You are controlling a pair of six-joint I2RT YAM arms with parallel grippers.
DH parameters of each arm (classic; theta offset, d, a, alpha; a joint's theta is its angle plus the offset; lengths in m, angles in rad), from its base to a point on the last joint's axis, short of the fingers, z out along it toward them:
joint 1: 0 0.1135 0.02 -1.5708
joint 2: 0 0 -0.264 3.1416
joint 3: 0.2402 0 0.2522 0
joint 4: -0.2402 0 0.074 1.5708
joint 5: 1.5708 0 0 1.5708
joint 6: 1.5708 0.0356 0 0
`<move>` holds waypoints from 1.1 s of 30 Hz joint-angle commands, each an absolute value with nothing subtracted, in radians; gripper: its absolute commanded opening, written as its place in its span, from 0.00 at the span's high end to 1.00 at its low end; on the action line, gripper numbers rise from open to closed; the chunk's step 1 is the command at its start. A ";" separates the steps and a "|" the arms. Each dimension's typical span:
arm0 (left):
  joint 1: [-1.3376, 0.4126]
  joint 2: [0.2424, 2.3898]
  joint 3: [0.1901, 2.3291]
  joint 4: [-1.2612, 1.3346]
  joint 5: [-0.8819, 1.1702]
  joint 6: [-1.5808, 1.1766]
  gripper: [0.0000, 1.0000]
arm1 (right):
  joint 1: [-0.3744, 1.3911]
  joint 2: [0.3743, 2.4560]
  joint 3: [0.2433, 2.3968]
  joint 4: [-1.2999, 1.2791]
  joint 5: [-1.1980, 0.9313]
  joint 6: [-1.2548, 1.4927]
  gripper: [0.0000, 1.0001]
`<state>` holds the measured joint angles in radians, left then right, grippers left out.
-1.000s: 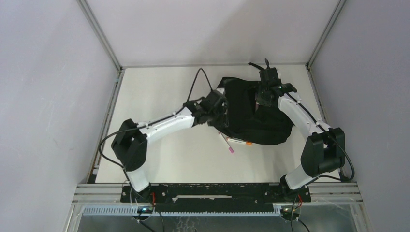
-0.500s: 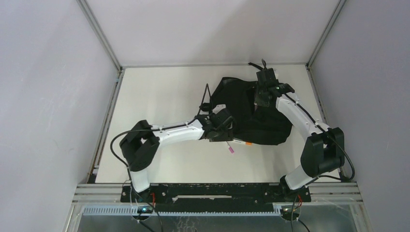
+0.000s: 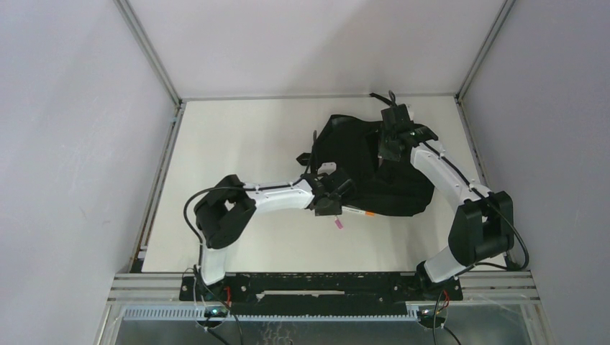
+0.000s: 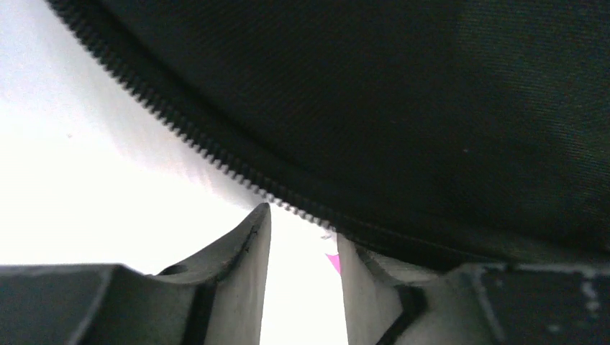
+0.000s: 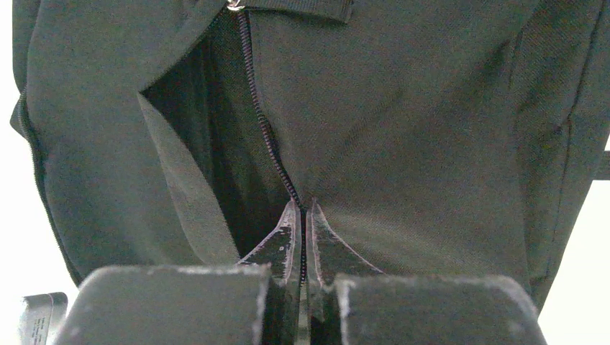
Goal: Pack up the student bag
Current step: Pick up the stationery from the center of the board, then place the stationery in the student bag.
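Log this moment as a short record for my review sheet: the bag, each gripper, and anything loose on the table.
bag: student bag slumped on the table, right of centre; zipper partly open
right gripper: shut on the bag's fabric at the zipper edge
left gripper: open, low at the bag's near-left edge, nothing gripped
loose items: pink-tipped pen and orange-banded pen on the table by the bag's near edge, outside it
packing: neither pen is in the bag yet
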<state>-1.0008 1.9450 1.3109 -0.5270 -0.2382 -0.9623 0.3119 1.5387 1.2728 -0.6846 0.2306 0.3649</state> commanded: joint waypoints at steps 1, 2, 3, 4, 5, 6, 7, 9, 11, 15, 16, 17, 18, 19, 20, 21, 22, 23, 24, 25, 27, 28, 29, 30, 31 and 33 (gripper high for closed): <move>-0.989 1.948 1.319 -0.612 -0.290 -0.954 0.59 | 0.317 1.464 1.281 -0.646 0.228 0.386 1.00; -0.985 1.947 1.309 -0.620 -0.287 -0.954 0.60 | 0.315 1.458 1.281 -0.644 0.226 0.388 1.00; -0.979 1.938 1.293 -0.620 -0.284 -0.956 0.61 | 0.315 1.453 1.280 -0.644 0.226 0.388 1.00; -0.973 1.927 1.277 -0.620 -0.288 -0.957 0.63 | 0.313 1.449 1.280 -0.643 0.227 0.388 1.00; -0.967 1.914 1.263 -0.619 -0.297 -0.957 0.65 | 0.311 1.447 1.280 -0.642 0.228 0.390 1.00; -0.960 1.899 1.246 -0.618 -0.307 -0.956 0.66 | 0.308 1.446 1.279 -0.639 0.224 0.393 1.00; -0.954 1.886 1.229 -0.617 -0.317 -0.956 0.67 | 0.306 1.445 1.276 -0.632 0.216 0.395 1.00; -0.944 1.860 1.199 -0.613 -0.326 -0.950 0.69 | 0.306 1.450 1.271 -0.623 0.206 0.395 1.00; -0.942 1.848 1.188 -0.618 -0.333 -0.927 0.70 | 0.307 1.460 1.270 -0.621 0.198 0.395 1.00; -0.942 1.838 1.180 -0.626 -0.326 -0.889 0.75 | 0.308 1.472 1.271 -0.618 0.197 0.395 1.00; -0.940 1.836 1.180 -0.623 -0.323 -0.879 0.83 | 0.307 1.473 1.270 -0.616 0.195 0.395 1.00; -0.940 1.833 1.187 -0.627 -0.334 -0.869 0.91 | 0.306 1.473 1.270 -0.614 0.194 0.394 1.00; -0.940 1.826 1.195 -0.638 -0.352 -0.857 0.96 | 0.304 1.471 1.270 -0.614 0.192 0.394 1.00; -0.938 1.810 1.204 -0.648 -0.368 -0.843 0.99 | 0.303 1.470 1.270 -0.614 0.191 0.394 1.00; -0.935 1.792 1.210 -0.655 -0.387 -0.830 1.00 | 0.301 1.469 1.270 -0.615 0.189 0.394 1.00; -0.929 1.768 1.214 -0.659 -0.400 -0.818 1.00 | 0.299 1.468 1.270 -0.614 0.186 0.390 1.00; -0.920 1.741 1.216 -0.660 -0.404 -0.804 1.00 | 0.297 1.467 1.270 -0.614 0.184 0.388 1.00; -0.909 1.715 1.216 -0.660 -0.404 -0.791 1.00 | 0.295 1.465 1.270 -0.615 0.184 0.388 1.00; -0.895 1.688 1.218 -0.662 -0.399 -0.780 1.00 | 0.293 1.464 1.270 -0.616 0.184 0.388 1.00; -0.879 1.665 1.220 -0.664 -0.390 -0.769 1.00 | 0.291 1.461 1.270 -0.617 0.183 0.387 1.00; -0.851 1.618 1.235 -0.680 -0.381 -0.744 1.00 | 0.288 1.459 1.270 -0.618 0.184 0.387 1.00; -0.842 1.598 1.253 -0.693 -0.386 -0.726 1.00 | 0.286 1.460 1.271 -0.619 0.183 0.385 1.00; -0.834 1.577 1.281 -0.702 -0.388 -0.704 1.00 | 0.284 1.460 1.271 -0.621 0.183 0.386 1.00; -0.827 1.565 1.314 -0.703 -0.377 -0.673 1.00 | 0.284 1.461 1.270 -0.622 0.183 0.385 1.00; -0.824 1.561 1.350 -0.697 -0.354 -0.641 1.00 | 0.283 1.462 1.270 -0.624 0.182 0.385 1.00; -0.816 1.571 1.433 -0.676 -0.286 -0.586 1.00 | 0.282 1.460 1.270 -0.622 0.179 0.387 1.00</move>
<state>-0.8246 1.6085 1.2617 -0.7067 -0.3538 -0.7250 0.2852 1.4960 1.2591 -0.6674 0.1959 0.3691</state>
